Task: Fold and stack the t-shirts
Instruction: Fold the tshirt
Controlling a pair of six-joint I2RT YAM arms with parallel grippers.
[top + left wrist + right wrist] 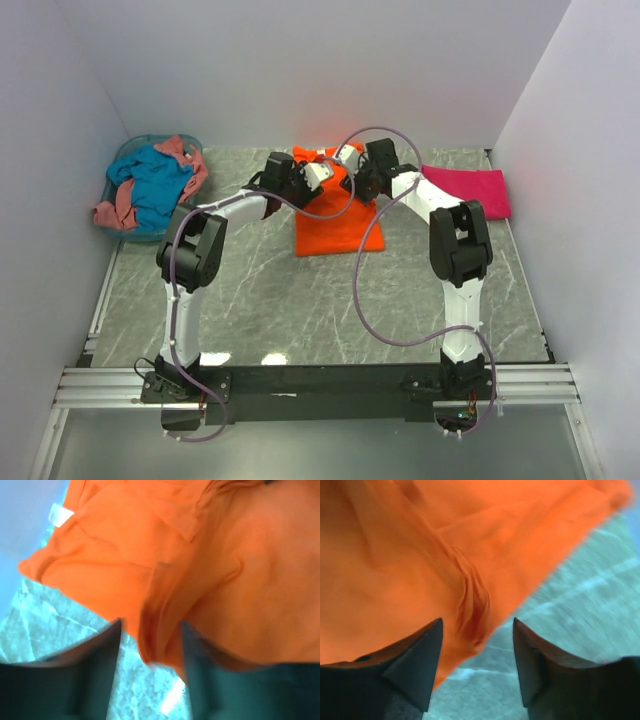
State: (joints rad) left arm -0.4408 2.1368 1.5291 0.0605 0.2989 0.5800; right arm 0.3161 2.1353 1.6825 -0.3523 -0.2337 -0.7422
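Tabletop (pixel 300 310): grey marbled surface, both arms reaching out over its far half.

Orange t-shirt (pixel 335 228): lies at 12 o'clock from the tabletop centre. Its near part is flat and roughly rectangular. Its far part is bunched under the two wrists.

Pale blue basket (pixel 128 152): sits in the far corner at 10 o'clock.
- Teal t-shirt (pixel 160 185): heaped in the basket.
- Salmon t-shirt (pixel 118 212): also in the basket, spilling over the rim toward 8 o'clock.

Magenta t-shirt (pixel 470 190): folded flat at 2 o'clock, apart from the orange one.

Left pincer (pixel 150 621): fingers spread. A hanging fold of orange cloth sits in the gap, with tabletop visible between the fold and one finger. It reads as released, not clamped. View is blurred.

Right pincer (pixel 477 619): fingers spread. A puckered ridge at the orange hem lies in the gap at 12 o'clock, with bare tabletop beside it. Also released.

White neck label (pixel 61 515): on the orange t-shirt, at 10 o'clock in the left wrist view.
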